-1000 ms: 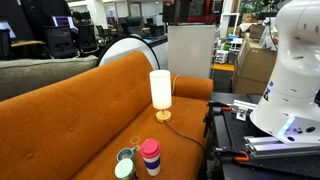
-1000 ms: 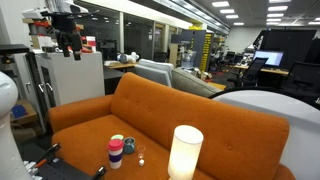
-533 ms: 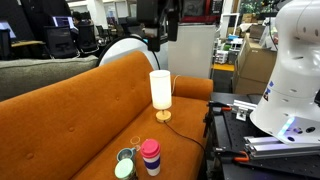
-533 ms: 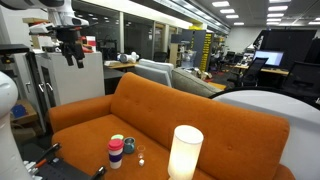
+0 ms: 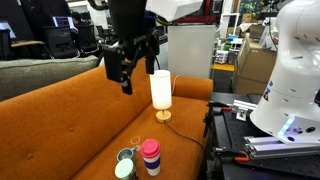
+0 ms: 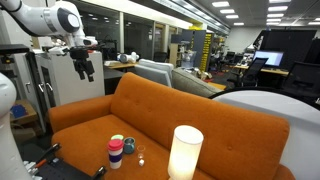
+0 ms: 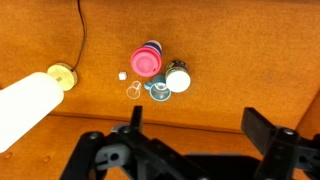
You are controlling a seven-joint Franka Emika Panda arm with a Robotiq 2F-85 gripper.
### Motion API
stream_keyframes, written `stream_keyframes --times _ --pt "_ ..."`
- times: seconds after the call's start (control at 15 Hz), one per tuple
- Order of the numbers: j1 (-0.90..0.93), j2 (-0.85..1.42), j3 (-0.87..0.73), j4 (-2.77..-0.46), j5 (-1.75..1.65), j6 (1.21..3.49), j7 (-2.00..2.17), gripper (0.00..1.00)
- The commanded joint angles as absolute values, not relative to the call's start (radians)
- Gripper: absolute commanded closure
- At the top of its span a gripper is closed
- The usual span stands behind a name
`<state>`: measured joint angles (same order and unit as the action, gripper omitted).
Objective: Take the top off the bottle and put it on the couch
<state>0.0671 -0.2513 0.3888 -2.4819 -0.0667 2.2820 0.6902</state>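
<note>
A striped bottle with a pink top (image 5: 150, 156) stands upright on the orange couch seat (image 5: 70, 130). It also shows in an exterior view (image 6: 116, 152) and from above in the wrist view (image 7: 147, 61). My gripper (image 5: 123, 78) hangs in the air well above the couch, over the backrest, far from the bottle. It shows in an exterior view (image 6: 86, 68) too. In the wrist view the gripper (image 7: 200, 130) has its jaws wide apart with nothing between them. The pink top sits on the bottle.
A white cylinder lamp (image 5: 160, 90) on a wooden base stands on the seat behind the bottle, its cord trailing off. A small white-and-green container (image 7: 178, 77) and a teal mug (image 7: 159, 92) lie next to the bottle. A black table (image 5: 250, 140) stands beside the couch.
My arm has come down into view and moved toward the couch. The bottle, lamp and small items have not moved.
</note>
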Motion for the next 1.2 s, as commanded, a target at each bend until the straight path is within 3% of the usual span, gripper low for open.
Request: stream_keyframes --times 0.0,0.47,1.13 --pt "0.100 -0.250 0.356 -2.476 -0.077 2.278 0.697 0.00" --pt "0.092 -0.221 0.358 -2.456 -0.083 2.279 0.761 0.00" --pt "0.142 0.170 0.254 -2.304 -0.153 2.520 0.999 0.00"
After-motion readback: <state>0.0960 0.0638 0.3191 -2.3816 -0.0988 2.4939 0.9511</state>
